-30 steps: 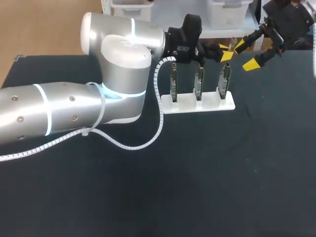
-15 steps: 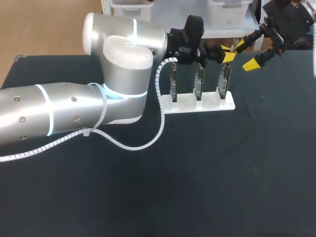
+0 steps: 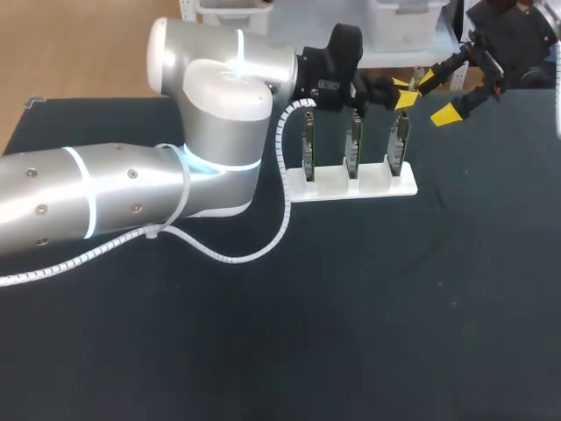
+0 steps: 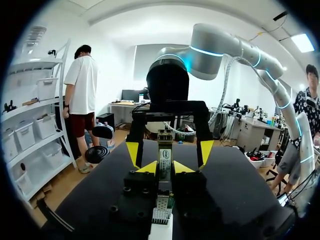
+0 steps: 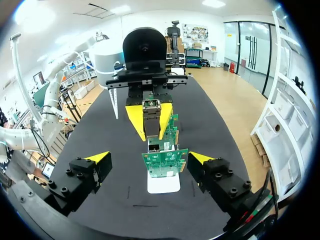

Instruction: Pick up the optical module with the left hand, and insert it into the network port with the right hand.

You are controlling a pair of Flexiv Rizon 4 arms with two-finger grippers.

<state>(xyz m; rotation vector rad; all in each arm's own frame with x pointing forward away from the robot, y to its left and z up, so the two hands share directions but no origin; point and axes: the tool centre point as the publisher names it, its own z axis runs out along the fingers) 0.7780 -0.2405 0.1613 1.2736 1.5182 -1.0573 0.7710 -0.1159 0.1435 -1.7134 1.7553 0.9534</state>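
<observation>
The optical module (image 4: 164,159), a slim metal bar, stands upright between the yellow tips of my left gripper (image 4: 165,167), which is shut on it. In the head view my left gripper (image 3: 401,93) hovers above the rightmost of three network cards (image 3: 399,140) in a white stand (image 3: 351,182). My right gripper (image 3: 436,98) faces it from the right, open and empty. In the right wrist view the module (image 5: 151,117) is ahead of my open right gripper (image 5: 149,161), above the nearest card (image 5: 164,162).
The white stand (image 5: 164,183) sits on the black table (image 3: 368,289) near its far edge. My left arm's silver body (image 3: 175,167) and its white coiled cable (image 3: 263,237) lie over the table's left half.
My left arm has stayed in place with the module in its grip. The right gripper has stayed in place, open.
</observation>
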